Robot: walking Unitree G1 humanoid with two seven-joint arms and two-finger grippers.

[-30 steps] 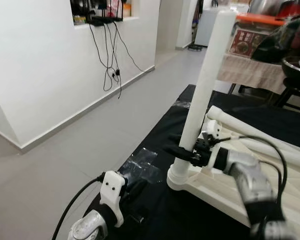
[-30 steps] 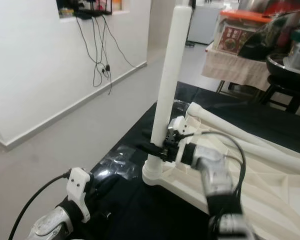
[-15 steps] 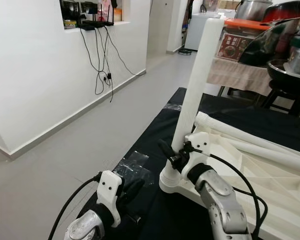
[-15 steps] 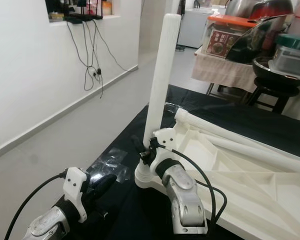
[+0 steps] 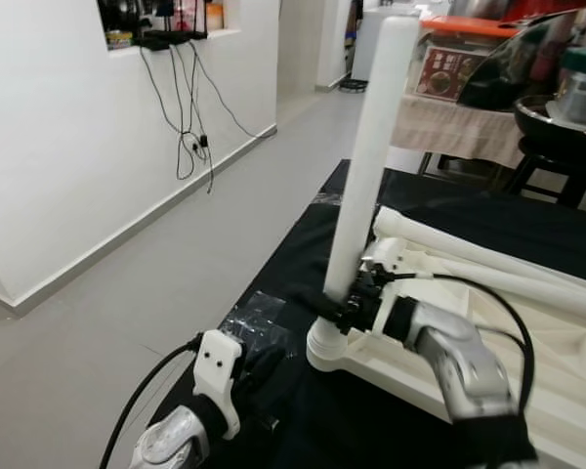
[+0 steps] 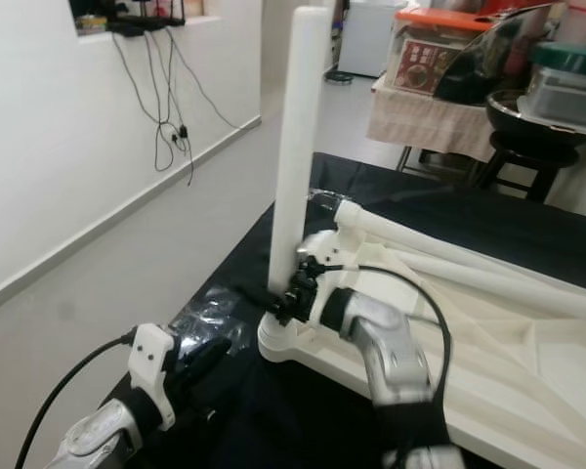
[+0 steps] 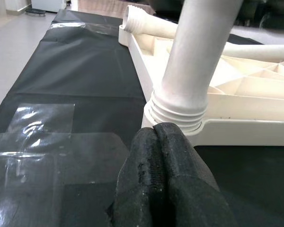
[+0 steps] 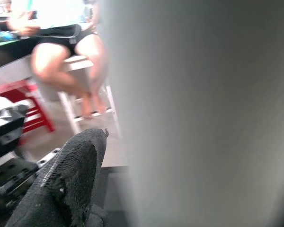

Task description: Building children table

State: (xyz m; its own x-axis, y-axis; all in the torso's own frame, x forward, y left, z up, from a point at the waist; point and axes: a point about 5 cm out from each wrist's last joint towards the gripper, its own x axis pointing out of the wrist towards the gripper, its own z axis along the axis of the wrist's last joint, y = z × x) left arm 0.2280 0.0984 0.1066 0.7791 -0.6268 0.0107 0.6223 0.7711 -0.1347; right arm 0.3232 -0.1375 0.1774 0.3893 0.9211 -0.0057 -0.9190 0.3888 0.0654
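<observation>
Around the upright white leg just above the tabletop's corner socket, the right tool is open.

The upright leg is standing in the tabletop's near-left corner on the mat, loose legs lying behind it.
</observation>
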